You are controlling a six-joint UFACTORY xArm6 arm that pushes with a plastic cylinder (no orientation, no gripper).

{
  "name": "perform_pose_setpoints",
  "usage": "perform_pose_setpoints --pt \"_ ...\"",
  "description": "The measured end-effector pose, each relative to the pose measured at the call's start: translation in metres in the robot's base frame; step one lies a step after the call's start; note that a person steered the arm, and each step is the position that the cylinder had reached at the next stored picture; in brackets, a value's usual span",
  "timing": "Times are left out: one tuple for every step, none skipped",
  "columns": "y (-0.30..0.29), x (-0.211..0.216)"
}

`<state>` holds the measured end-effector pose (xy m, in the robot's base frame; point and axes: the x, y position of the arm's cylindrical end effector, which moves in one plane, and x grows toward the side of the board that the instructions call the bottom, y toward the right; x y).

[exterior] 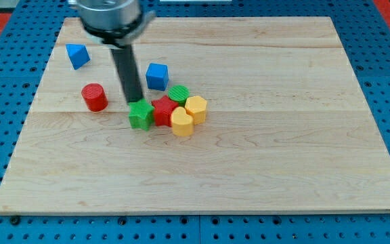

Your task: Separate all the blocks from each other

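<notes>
Just above the green star block, the rod's lower end, my tip, is sitting at that block's top edge, seemingly touching it, though contact cannot be told for certain. The arm is carrying no hand or jaws, only the straight dark rod, so it is holding nothing.

The green star is lying at the left end of a tight cluster near the middle of the wooden board. Pressing against its right side is a red star block. Above that, a green round block is touching it. At the cluster's right side, a yellow hexagon block and a yellow heart block are lying against each other and against the red star.

Standing apart are three others: a blue cube just above the cluster, a red cylinder to the left of the rod, and a blue block, its shape unclear, near the board's top left.
</notes>
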<state>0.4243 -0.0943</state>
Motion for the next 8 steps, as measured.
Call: perform_pose_setpoints --pt "0.000 -0.002" --pt "0.016 0.007" --pt "0.042 0.013" --pt "0.081 0.012" --pt "0.110 0.003" --pt "0.133 -0.033" --pt "0.158 -0.026" --pt "0.230 0.012"
